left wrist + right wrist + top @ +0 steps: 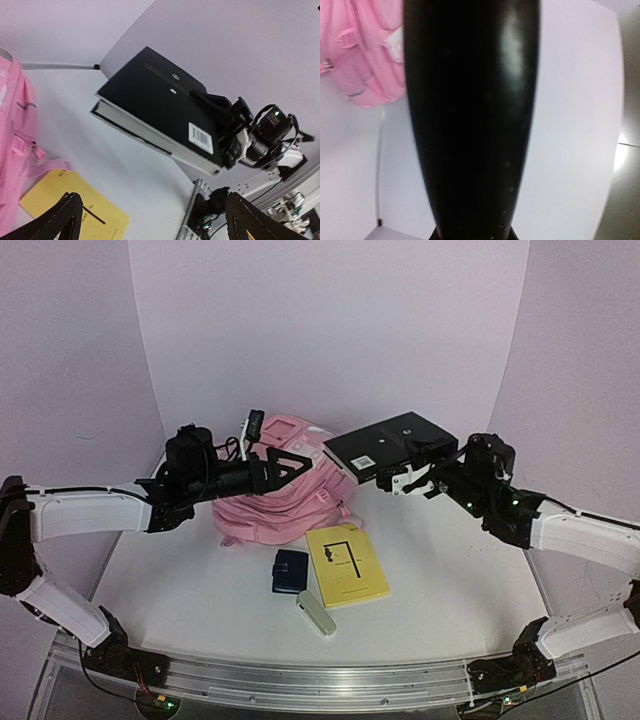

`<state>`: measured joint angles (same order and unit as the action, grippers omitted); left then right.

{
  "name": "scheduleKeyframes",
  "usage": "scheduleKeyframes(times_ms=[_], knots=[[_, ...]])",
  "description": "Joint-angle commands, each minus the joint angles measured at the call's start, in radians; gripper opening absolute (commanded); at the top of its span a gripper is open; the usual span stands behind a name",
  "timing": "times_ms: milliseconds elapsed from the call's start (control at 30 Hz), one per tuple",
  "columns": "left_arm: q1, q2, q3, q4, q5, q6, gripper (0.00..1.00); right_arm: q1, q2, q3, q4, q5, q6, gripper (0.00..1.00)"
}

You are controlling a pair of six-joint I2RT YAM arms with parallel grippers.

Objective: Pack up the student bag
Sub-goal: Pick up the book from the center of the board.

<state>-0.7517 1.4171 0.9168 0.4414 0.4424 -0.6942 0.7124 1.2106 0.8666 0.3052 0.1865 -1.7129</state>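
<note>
The student bag (272,508), a soft pink backpack, lies at the back of the table, left of centre. Just above its top, my left gripper (292,462) hangs open with nothing between its fingers. In the left wrist view the bag (14,135) fills the left edge, and the two black fingertips (67,216) stand far apart at the bottom. A thick black book (388,445) is up in the air right of the bag, with my right gripper (418,468) shut on its near edge. The book (470,115) blocks the middle of the right wrist view and hides the fingers; the bag (365,55) shows at the top left.
A yellow notebook (347,563) lies flat in front of the bag, also seen as the yellow notebook (75,212) under the left gripper. A small dark blue case (290,570) sits to its left. A pale grey-green oblong case (316,613) lies near the front. Flat walls enclose the table at the back and sides.
</note>
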Motion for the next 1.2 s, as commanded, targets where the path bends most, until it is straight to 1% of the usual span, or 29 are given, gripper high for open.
scheduleKeyframes(times_ms=[0,133,200,267,300,500,600,700,800,867,933,1033,1067,1167], knots=[[0.003,-0.137,0.076,-0.324,-0.118,0.427,1.0,0.001,-0.168,0.19,-0.551,-0.005,0.345,0.0],[-0.018,-0.096,0.126,-0.484,-0.048,0.654,1.0,0.001,-0.202,0.223,-0.732,-0.138,0.403,0.0],[-0.068,-0.076,0.143,-0.533,-0.09,0.778,1.0,0.001,-0.19,0.265,-0.84,-0.193,0.441,0.0],[-0.125,-0.067,0.14,-0.528,-0.141,0.864,1.0,0.001,-0.16,0.323,-0.94,-0.236,0.48,0.0],[-0.143,-0.063,0.138,-0.52,-0.142,0.899,1.0,0.001,-0.144,0.35,-0.987,-0.255,0.505,0.0],[-0.216,-0.04,0.153,-0.509,-0.089,0.995,0.97,0.001,-0.064,0.463,-1.187,-0.328,0.617,0.0],[-0.248,-0.007,0.172,-0.511,-0.087,1.004,0.95,0.001,-0.037,0.489,-1.235,-0.359,0.654,0.0],[-0.261,0.021,0.184,-0.48,-0.099,0.987,0.92,0.001,-0.023,0.5,-1.262,-0.387,0.667,0.0],[-0.265,0.046,0.194,-0.43,-0.095,0.957,0.89,0.001,-0.004,0.521,-1.272,-0.411,0.723,0.0],[-0.266,0.044,0.181,-0.365,-0.104,0.92,0.89,0.001,0.014,0.546,-1.271,-0.425,0.803,0.0],[-0.259,0.015,0.12,-0.243,-0.11,0.858,0.91,0.001,0.037,0.58,-1.269,-0.437,0.918,0.0],[-0.2,-0.045,0.024,-0.052,-0.094,0.679,0.94,0.0,0.06,0.629,-1.239,-0.446,1.116,0.0],[-0.17,-0.058,-0.007,0.02,-0.081,0.59,0.95,-0.001,0.065,0.64,-1.22,-0.449,1.179,0.0],[-0.113,-0.061,-0.076,0.219,-0.089,0.408,0.96,-0.031,0.06,0.664,-1.093,-0.468,1.427,0.0]])
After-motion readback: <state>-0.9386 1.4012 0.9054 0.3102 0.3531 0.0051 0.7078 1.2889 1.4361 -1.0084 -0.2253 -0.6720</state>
